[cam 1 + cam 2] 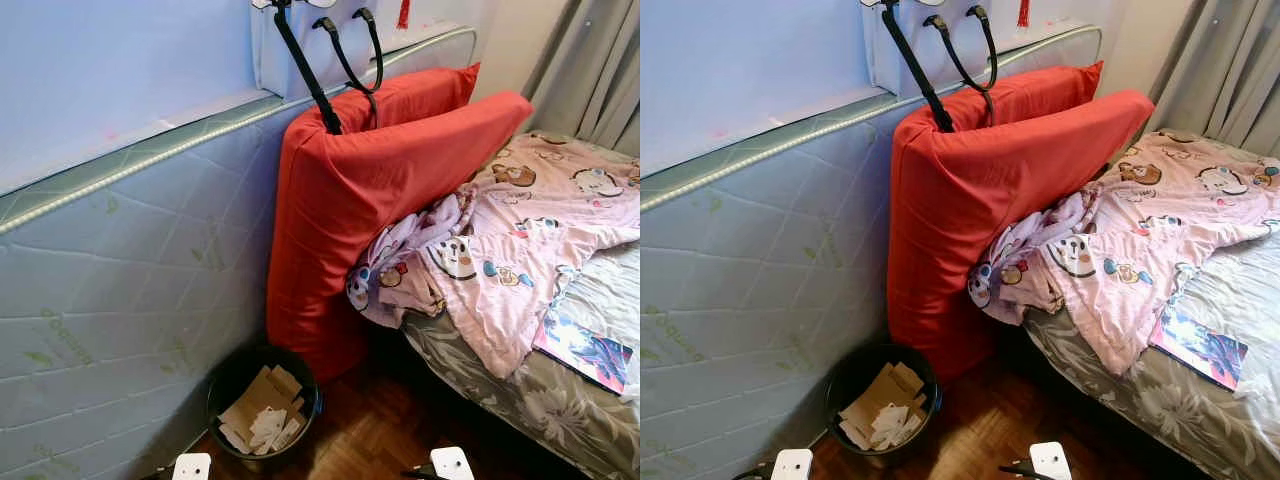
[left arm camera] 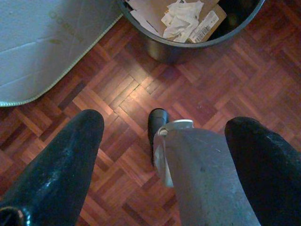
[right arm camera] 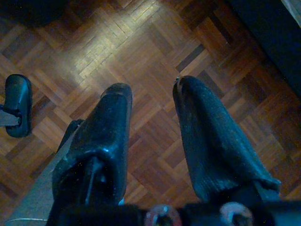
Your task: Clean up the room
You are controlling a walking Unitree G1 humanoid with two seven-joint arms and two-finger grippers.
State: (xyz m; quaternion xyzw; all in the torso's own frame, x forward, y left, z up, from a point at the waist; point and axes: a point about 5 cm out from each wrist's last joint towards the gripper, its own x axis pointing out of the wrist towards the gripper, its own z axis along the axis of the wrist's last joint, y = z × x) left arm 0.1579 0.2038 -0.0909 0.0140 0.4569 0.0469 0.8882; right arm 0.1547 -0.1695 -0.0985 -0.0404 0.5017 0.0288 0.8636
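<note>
A black waste bin (image 1: 262, 408) holding cardboard and crumpled paper stands on the parquet floor, at the foot of a tall red cushion (image 1: 370, 190). A rumpled pink cartoon-print blanket (image 1: 520, 240) lies across the bed (image 1: 520, 400), and a glossy magazine (image 1: 585, 352) rests near the bed's edge. Both arms hang low. My left gripper (image 2: 167, 125) is open above the floor, fingers wide apart, with the bin (image 2: 188, 28) just ahead. My right gripper (image 3: 151, 89) is open over bare parquet and holds nothing.
A plastic-wrapped mattress (image 1: 110, 280) leans against the wall on the left. A white bag with black straps (image 1: 330, 60) sits behind the cushion. Grey curtains (image 1: 590, 70) hang at the far right. My own leg and black foot (image 2: 157, 125) are below the left gripper.
</note>
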